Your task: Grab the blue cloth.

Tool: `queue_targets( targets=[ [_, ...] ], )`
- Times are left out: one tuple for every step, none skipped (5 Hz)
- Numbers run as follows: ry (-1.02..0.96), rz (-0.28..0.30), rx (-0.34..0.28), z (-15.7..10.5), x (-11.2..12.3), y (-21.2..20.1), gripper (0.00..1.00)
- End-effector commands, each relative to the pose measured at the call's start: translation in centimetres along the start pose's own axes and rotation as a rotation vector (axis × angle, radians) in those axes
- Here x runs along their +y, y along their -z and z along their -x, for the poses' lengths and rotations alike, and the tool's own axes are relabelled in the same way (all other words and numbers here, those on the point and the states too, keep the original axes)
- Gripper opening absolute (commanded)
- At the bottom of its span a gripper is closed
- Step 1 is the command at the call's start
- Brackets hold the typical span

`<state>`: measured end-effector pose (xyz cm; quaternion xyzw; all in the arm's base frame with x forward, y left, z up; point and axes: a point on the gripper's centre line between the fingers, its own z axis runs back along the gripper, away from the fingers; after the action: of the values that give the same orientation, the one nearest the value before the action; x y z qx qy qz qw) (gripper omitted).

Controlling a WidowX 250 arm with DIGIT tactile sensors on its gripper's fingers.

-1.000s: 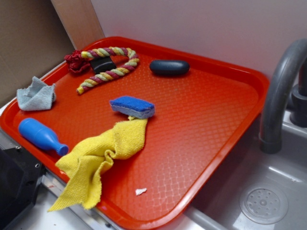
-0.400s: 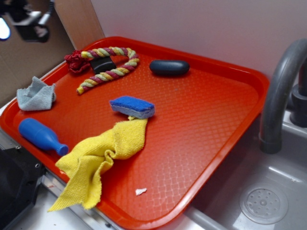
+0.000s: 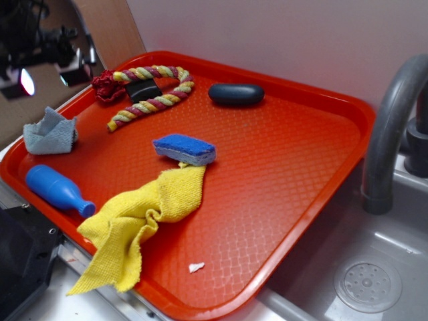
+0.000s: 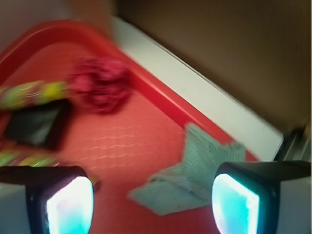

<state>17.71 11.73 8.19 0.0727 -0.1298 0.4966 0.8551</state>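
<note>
I see a pale wall [image 3: 281, 40] behind, a brown board [image 3: 40, 60] at left, a grey sink [image 3: 361, 267] with its faucet [image 3: 391, 127] at right.

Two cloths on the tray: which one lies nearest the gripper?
The small grey-blue cloth at the tray's left edge, below the gripper; the big yellow cloth hangs over the front rim.

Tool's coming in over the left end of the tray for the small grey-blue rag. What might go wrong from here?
1. The blue cloth lies against the raised tray rim, so one finger of the tool may land on the rim.
2. The rag is bunched into a peak; a shallow pinch may slip off the fold.
3. The rope toy's red knot lies close by and could snag if the tool drifts.
</note>
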Motion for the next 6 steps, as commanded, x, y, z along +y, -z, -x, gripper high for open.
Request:
queue_targets(
  targets=[
    [-0.36, -0.135, 0.042, 1.4, 2.1, 2.7, 1.0],
    [-0.311, -0.177, 0.061, 1.0, 1.9, 4.4, 1.0],
    [-0.275, -0.202, 0.081, 0.9, 1.8, 5.3, 1.0],
    [-0.231, -0.222, 0.104, 1.2, 1.9, 5.8, 0.98],
    [-0.248, -0.219, 0.103, 1.6, 1.9, 5.7, 0.0],
    [-0.243, -0.209, 0.101, 1.6, 1.6, 5.6, 0.0]
  ],
)
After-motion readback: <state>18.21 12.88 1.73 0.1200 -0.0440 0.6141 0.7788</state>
